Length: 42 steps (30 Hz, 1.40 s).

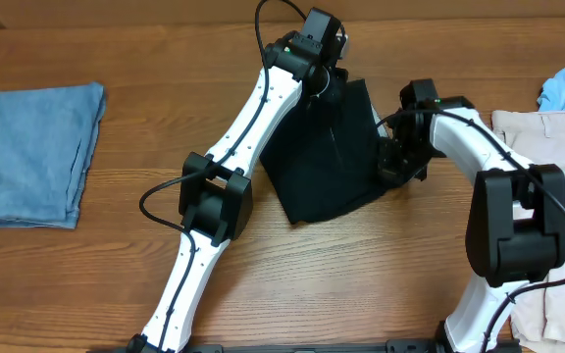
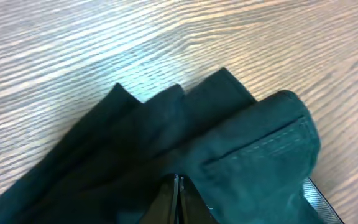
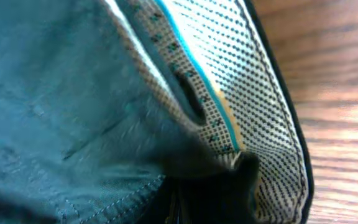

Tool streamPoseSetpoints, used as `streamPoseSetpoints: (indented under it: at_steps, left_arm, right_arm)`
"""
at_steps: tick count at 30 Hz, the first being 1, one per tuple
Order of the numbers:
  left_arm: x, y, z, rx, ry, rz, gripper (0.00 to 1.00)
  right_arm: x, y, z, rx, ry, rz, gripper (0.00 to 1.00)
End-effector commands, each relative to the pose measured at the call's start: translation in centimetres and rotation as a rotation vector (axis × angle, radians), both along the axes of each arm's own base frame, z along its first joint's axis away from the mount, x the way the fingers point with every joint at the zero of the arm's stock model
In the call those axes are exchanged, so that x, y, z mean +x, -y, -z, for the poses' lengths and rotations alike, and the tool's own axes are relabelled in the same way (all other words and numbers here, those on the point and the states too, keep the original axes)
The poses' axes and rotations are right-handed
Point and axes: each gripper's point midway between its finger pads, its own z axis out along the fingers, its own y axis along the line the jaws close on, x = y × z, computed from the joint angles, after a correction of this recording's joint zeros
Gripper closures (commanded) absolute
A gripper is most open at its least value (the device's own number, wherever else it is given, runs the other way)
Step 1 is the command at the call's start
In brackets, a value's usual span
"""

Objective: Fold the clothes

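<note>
Pinching black shorts point(image 1: 332, 167) between both end effectors point(image 2: 178, 186) point(image 3: 169, 208).

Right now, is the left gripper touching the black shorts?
Touching. The left wrist view shows the left gripper shut, with the black shorts bunched up around its fingertips and pinched between them.

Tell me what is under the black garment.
Only the wooden table shows around the black garment. The left claw and right claw pinch its edges; anything beneath is covered by cloth.
</note>
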Motion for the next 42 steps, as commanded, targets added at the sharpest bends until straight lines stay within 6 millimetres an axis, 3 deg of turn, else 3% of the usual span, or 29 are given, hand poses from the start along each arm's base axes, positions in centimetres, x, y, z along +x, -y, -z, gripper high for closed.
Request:
streamPoseSetpoints:
  at_steps: [1, 3, 4, 6, 7, 9, 13, 16, 19, 22, 24, 26, 27, 28, 29, 30, 31, 32, 33, 35, 37, 41, 42]
  left_arm:
    - [0.4, -0.6, 1.5, 0.045, 0.009, 0.0, 0.95]
    - [0.8, -0.3, 1.3, 0.035, 0.026, 0.0, 0.96]
    - [1.2, -0.1, -0.1, 0.016, 0.059, -0.001, 0.96]
    - [1.7, 0.4, -5.7, -0.047, 0.15, 0.004, 0.96]
    - [1.7, 0.8, -7.4, -0.074, 0.173, 0.013, 0.96]
    - [0.9, 1.6, -7.5, -0.117, 0.145, 0.05, 0.96]
    - [0.8, 2.5, -3.6, -0.131, 0.072, 0.074, 0.96]
    - [0.8, 2.3, 1.3, -0.098, 0.001, 0.058, 0.96]
    - [1.2, 1.2, 6.9, -0.055, -0.064, 0.03, 0.96]
    - [1.7, -0.3, 9.2, -0.043, -0.102, -0.009, 0.96]
    - [3.8, -1.0, 5.9, -0.095, -0.037, -0.05, 0.95]
    - [5.9, -1.9, -1.1, -0.153, 0.085, -0.073, 0.93]
    - [6.6, -3.3, -7.1, -0.193, 0.172, -0.096, 0.83]
    - [6.6, -4.2, -9.8, -0.207, 0.205, -0.106, 0.79]
    - [6.2, -6.1, -13.5, -0.216, 0.245, -0.13, 0.76]
    - [6.0, -7.5, -14.5, -0.193, 0.248, -0.16, 0.7]
    - [5.8, -8.4, -14.2, -0.162, 0.234, -0.184, 0.62]
    - [5.5, -9.1, -13.5, -0.13, 0.212, -0.202, 0.59]
    - [5.0, -10.1, -11.8, -0.069, 0.164, -0.223, 0.58]
    - [3.6, -11.6, -7.5, 0.068, 0.067, -0.193, 0.52]
    - [2.0, -12.3, -3.1, 0.165, -0.032, -0.108, 0.52]
    - [-1.0, -13.5, 4.9, 0.247, -0.225, -0.082, 0.57]
    - [-1.6, -13.8, 5.6, 0.258, -0.254, -0.08, 0.57]
  right_arm:
    - [-2.0, 1.1, 2.7, -0.057, -0.036, 0.04, 0.96]
    - [-2.4, 1.2, 3.2, -0.058, -0.041, 0.039, 0.96]
    - [-2.6, 1.1, 3.2, -0.055, -0.049, 0.039, 0.96]
    - [-2.6, 1.1, 3.2, -0.052, -0.05, 0.039, 0.96]
    - [-2.6, 0.9, 3.1, -0.044, -0.052, 0.04, 0.96]
    - [-2.9, 0.9, 3.1, -0.041, -0.063, 0.04, 0.96]
    - [-3.0, 0.9, 3.1, -0.042, -0.067, 0.039, 0.96]
    - [-3.0, 0.9, 3.1, -0.042, -0.068, 0.04, 0.96]
    - [-3.1, 0.9, 3.2, -0.043, -0.076, 0.065, 0.96]
    - [-2.9, 0.9, 3.2, -0.043, -0.068, 0.064, 0.96]
    - [-2.2, 0.8, 3.0, -0.039, -0.04, 0.065, 0.96]
    - [0.1, 0.6, 1.2, -0.025, 0.055, 0.084, 0.96]
    - [1.9, 0.4, -1.4, -0.014, 0.135, 0.085, 0.95]
    - [2.8, 0.3, -3.2, -0.008, 0.178, 0.086, 0.95]
    - [4.4, 0.2, -8.5, 0.006, 0.281, 0.085, 0.92]
    - [4.9, 0.2, -11.2, 0.011, 0.324, 0.085, 0.87]
    - [5.2, 0.2, -13.7, 0.017, 0.366, 0.088, 0.7]
    - [5.3, 0.5, -15.9, 0.015, 0.402, 0.095, 0.14]
    - [5.5, 1.3, -18.3, -0.004, 0.454, 0.111, 0.0]
    - [5.4, 3.8, -20.6, -0.065, 0.512, 0.162, 0.0]
    - [4.5, 5.9, -20.5, -0.092, 0.483, 0.209, 0.0]
    - [4.4, 6.8, -20.2, -0.099, 0.468, 0.23, 0.0]
    - [4.4, 6.8, -20.2, -0.099, 0.468, 0.23, 0.0]
